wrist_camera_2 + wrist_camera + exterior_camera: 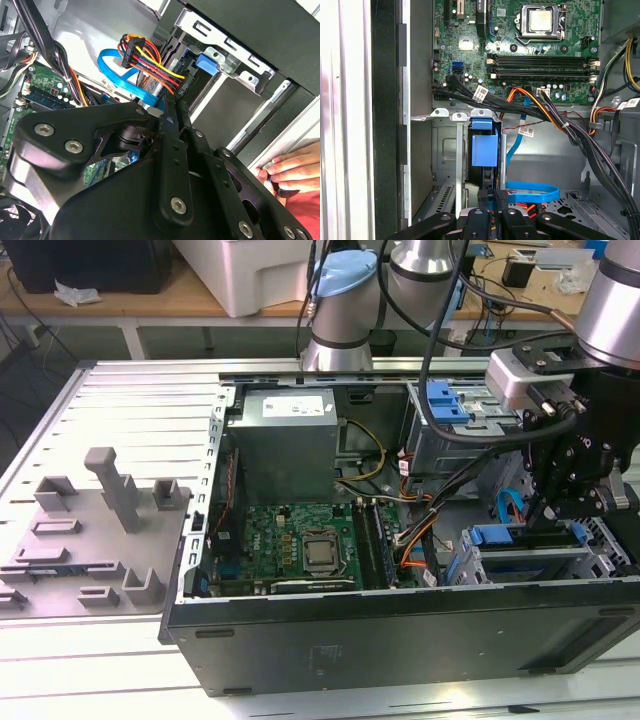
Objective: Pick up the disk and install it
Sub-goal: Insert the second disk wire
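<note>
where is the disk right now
The disk sits in the silver cage at the exterior view's lower right corner of the open case, right under the gripper, right of the motherboard.

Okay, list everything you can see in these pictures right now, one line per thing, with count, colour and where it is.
Computer case: one, black, lying open on the slatted metal table.
Motherboard: one, green, on the case floor.
Power supply: one, grey, far end of the case.
Disk: one, blue carrier showing, standing in the silver metal cage, directly ahead of the gripper.
Flat data cable: one, blue, looped beside the cage.
Power cable bundle: one, orange, red, yellow and black, plugged near the disk.
Grey fixture blocks: several, on the table at the exterior view's left.
Person's hand: one, by the case edge in the second wrist view.
Gripper: one, black, low over the cage.
</note>
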